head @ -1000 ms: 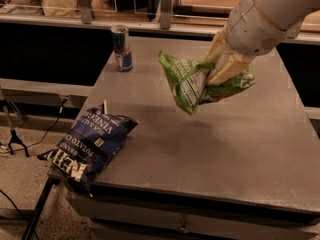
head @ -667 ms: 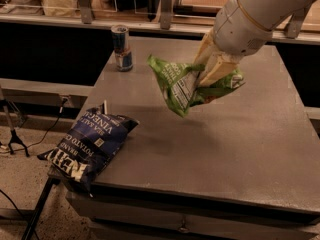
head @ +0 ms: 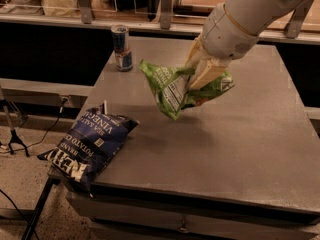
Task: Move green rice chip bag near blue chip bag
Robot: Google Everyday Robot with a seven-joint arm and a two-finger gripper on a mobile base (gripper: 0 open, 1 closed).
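Note:
The green rice chip bag (head: 172, 89) is lime green with a white label panel and hangs in the air above the middle of the grey table (head: 235, 139). My gripper (head: 199, 73) is shut on the bag's upper right part and holds it up. The blue chip bag (head: 92, 145) is dark navy with white lettering. It lies flat on the table's front left corner and partly overhangs the edge. The green bag is up and to the right of the blue bag, apart from it.
A blue-and-silver drink can (head: 121, 47) stands upright at the table's back left. A counter with posts and containers runs behind the table. A cable and a stand leg lie on the floor at the left.
My gripper has carried the green bag leftward and a little lower, toward the blue bag. The blue bag and the can have not moved.

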